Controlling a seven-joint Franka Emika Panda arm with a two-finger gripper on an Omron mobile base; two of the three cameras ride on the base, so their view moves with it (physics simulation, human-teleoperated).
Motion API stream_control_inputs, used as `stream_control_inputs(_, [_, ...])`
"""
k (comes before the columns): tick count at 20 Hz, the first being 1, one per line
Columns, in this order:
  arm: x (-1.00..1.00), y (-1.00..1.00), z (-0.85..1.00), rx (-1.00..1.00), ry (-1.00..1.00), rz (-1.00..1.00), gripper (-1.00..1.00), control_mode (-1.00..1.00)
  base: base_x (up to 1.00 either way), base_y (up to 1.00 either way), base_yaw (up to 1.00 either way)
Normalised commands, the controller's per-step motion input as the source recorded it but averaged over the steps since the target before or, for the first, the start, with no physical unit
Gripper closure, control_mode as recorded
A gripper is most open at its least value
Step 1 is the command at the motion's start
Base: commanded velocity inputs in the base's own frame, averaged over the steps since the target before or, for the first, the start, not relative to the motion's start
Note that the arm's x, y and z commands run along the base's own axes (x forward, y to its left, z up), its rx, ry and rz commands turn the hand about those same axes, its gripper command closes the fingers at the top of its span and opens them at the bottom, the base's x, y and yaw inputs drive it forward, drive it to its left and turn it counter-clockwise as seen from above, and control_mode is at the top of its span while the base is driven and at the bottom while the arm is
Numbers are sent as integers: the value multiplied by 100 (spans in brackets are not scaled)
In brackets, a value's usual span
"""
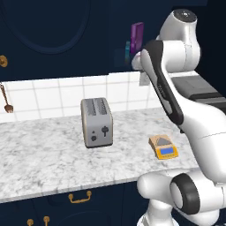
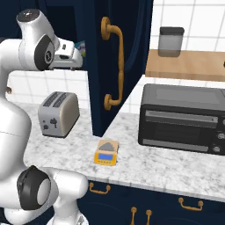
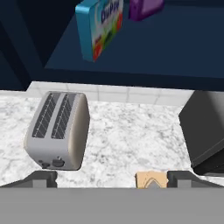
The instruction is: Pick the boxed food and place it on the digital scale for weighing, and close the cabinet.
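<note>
The boxed food [image 3: 99,26], a teal-blue carton with red and green patches, stands on edge on the open cabinet's shelf [image 3: 175,48], next to a taller purple box [image 3: 144,8]. My gripper [image 3: 114,180] is open and empty, its fingertips [image 3: 41,179] set wide apart, just short of the shelf and above the counter. In the right base view my gripper [image 2: 75,59] reaches toward the boxed food [image 2: 80,45] inside the cabinet, whose door [image 2: 99,88] swings out with a brass handle [image 2: 115,66]. The digital scale [image 2: 106,153] [image 1: 164,147] sits on the counter below, with nothing on it.
A silver toaster [image 1: 97,122] stands on the marble counter [image 1: 44,154], left of the scale. A black toaster oven [image 2: 182,116] sits to the right, beyond the open door. A grey canister [image 2: 170,41] rests on a wooden shelf. Navy drawers with brass pulls [image 1: 80,197] run below.
</note>
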Motion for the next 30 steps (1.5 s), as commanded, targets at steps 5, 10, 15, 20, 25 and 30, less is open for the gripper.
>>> stream_control_inputs(5, [43,11,30,0,-1,0,-100,-100,0,0,0])
stream_control_inputs(10, [38,1,14,1,0,1,-100,-100,0,0,0])
stream_control_inputs(15, [43,21,0,1,-1,1,-100,-100,0,0,0])
stream_control_inputs(20, [38,12,0,0,-2,0,-100,-100,0,0,0])
stream_control_inputs(25, [34,9,0,0,0,0,-100,-100,0,0,0])
stream_control_inputs(30, [43,14,0,0,0,-1,-100,-100,0,0,0])
